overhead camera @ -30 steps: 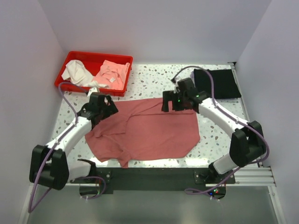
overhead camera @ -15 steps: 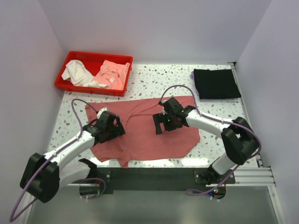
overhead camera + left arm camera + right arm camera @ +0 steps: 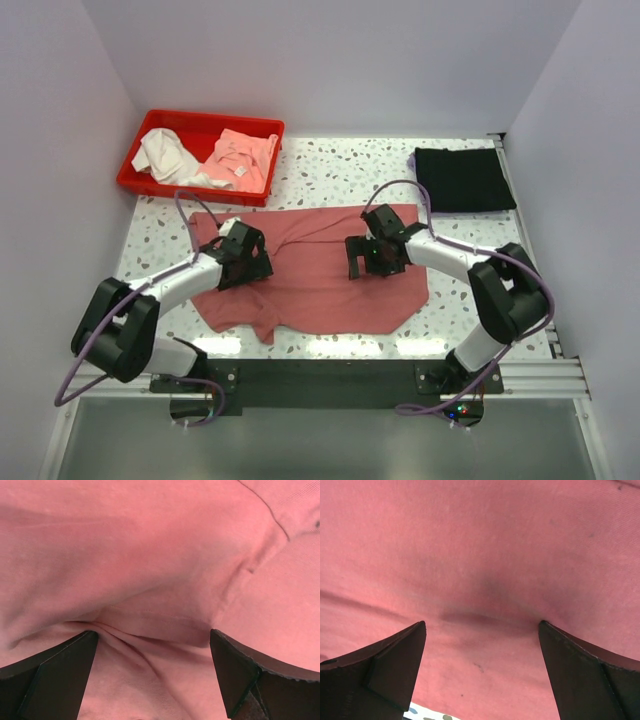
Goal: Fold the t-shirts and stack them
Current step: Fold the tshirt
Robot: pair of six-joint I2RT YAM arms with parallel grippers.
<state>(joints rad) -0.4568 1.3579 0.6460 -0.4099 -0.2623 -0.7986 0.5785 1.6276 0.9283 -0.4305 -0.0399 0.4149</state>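
Between the tips of my left gripper (image 3: 152,636), spread wide and pressed down, a soft ridge of the rose-red shirt (image 3: 150,555) has bunched; nothing is held. Right gripper (image 3: 481,625): also wide, tips on flat cloth with a faint crease between them, and empty.

Judged step: pinch for the first fold. Close both sides together, take a firm ridge, and lift evenly so the cloth doesn't skew.

Rose-red shirt lies spread across the middle of the table (image 3: 330,165), rumpled on my left, with a tail of cloth hanging toward my bases.

Black shirt (image 3: 463,178) sits folded at the far right corner, apart. Red bin (image 3: 200,115) of pale clothes is at the far left.
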